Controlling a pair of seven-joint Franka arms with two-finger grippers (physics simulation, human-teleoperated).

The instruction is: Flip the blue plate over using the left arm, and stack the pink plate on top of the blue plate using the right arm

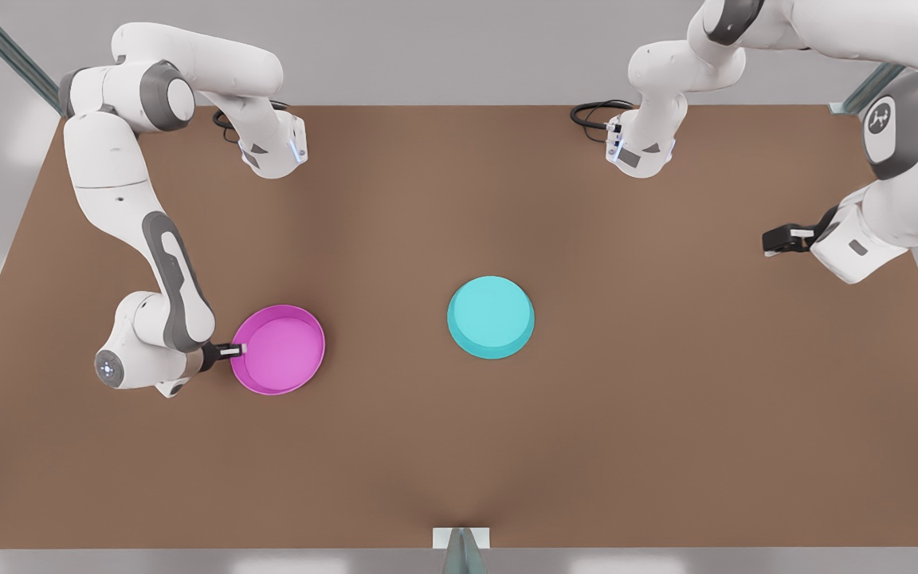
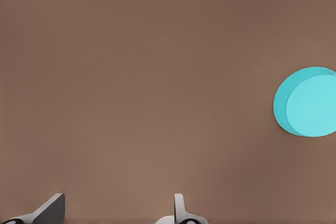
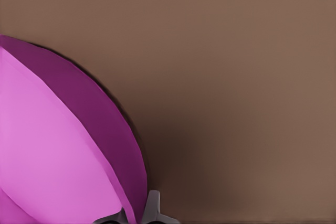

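The blue plate (image 1: 491,316) lies near the table's middle with its flat base up; it also appears far off as the blue plate (image 2: 307,103). The pink plate (image 1: 284,351) sits rim up toward the front view's left, and its lighter inside shows up close on the pink plate (image 3: 52,156). My right gripper (image 1: 234,349) reaches sideways and is shut on the pink plate's rim, which passes between the right gripper (image 3: 134,216) fingers. My left gripper (image 1: 774,239) waits open above the table at the front view's right, holding nothing; the left gripper (image 2: 115,213) fingers stand wide apart.
The brown table (image 1: 459,462) stretches bare between and in front of the plates. Both arm bases with black cables stand at the far edge. A small metal bracket (image 1: 461,544) sits at the middle of the near edge.
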